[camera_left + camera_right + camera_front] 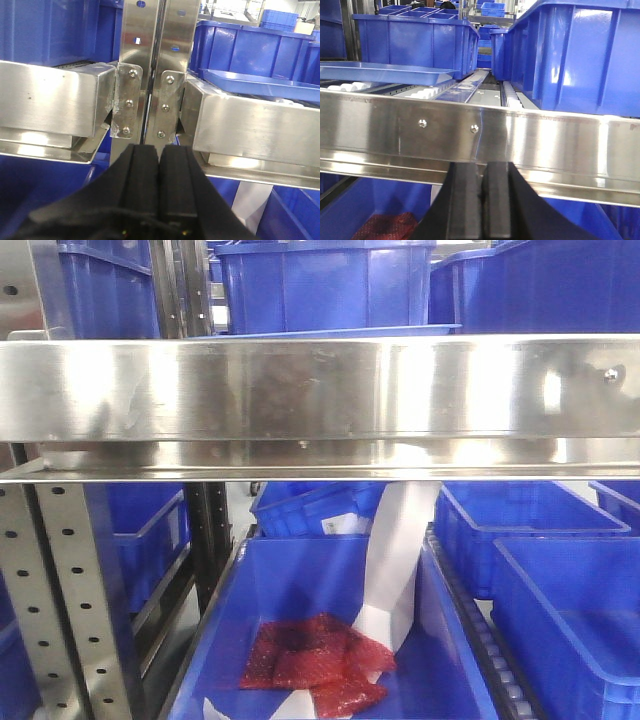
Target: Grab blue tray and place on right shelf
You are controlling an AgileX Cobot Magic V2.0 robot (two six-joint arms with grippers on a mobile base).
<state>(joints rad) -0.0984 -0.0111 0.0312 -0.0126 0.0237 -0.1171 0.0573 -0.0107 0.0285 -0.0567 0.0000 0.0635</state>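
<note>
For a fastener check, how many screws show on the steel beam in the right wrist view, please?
2 screws: one left of centre on the beam, one beside it above the left claw; others may lie off-frame.

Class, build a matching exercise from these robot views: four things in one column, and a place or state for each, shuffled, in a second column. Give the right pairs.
Things
1. blue tray
2. red mesh bags
3. left gripper
4. deep blue bin

Places or states
A. shut, holding nothing
B. lying in the lower bin
C. on the shelf rollers, left in the right wrist view
D. on the shelf, right of the tray

Pairs: 1-C, 2-B, 3-A, 4-D
</note>
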